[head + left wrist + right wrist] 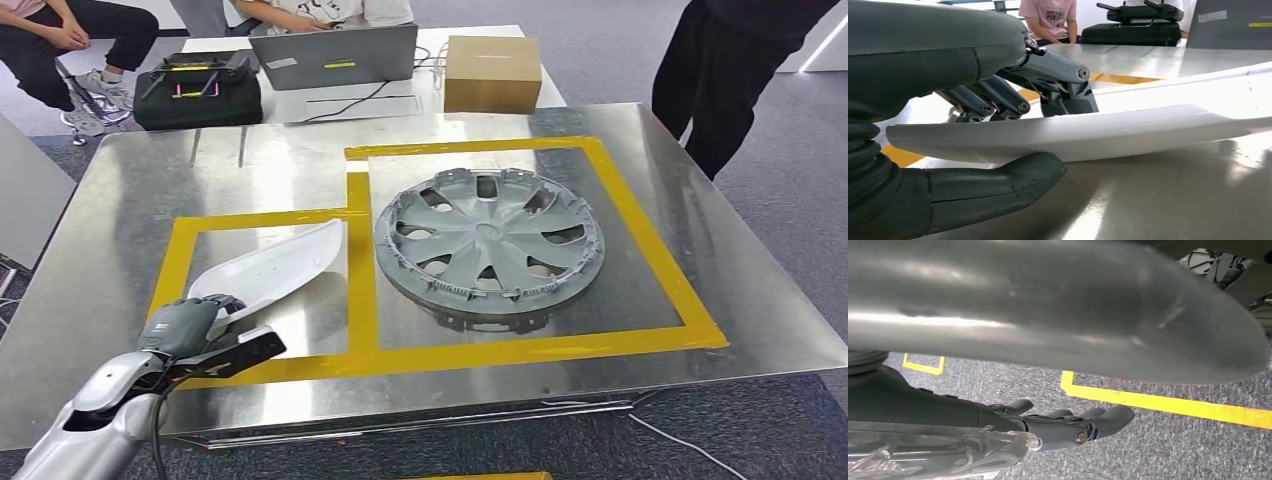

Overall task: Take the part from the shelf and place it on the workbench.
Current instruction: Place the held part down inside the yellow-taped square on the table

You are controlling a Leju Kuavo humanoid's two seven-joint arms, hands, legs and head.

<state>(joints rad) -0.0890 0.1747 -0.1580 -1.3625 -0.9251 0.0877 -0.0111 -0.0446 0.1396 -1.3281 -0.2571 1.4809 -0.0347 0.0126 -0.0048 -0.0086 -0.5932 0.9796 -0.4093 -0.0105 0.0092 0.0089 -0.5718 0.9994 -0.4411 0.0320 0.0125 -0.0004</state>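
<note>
A long white curved part (275, 265) lies on the metal workbench (120, 200), inside the left yellow-taped rectangle. My left hand (190, 325) grips its near end at the bench's front left. In the left wrist view the thumb (998, 187) sits under the white part (1128, 132) and the fingers (998, 100) press on top, while the part's far end rests on the bench. My right hand (1073, 422) hangs over the carpet with its fingers stretched out and nothing in them.
A grey wheel cover (488, 245) fills the right taped square. Behind the bench stand a laptop (335, 55), a cardboard box (492, 72) and a black case (197, 90). One person sits at the back left (60, 40); another stands at the right (720, 80).
</note>
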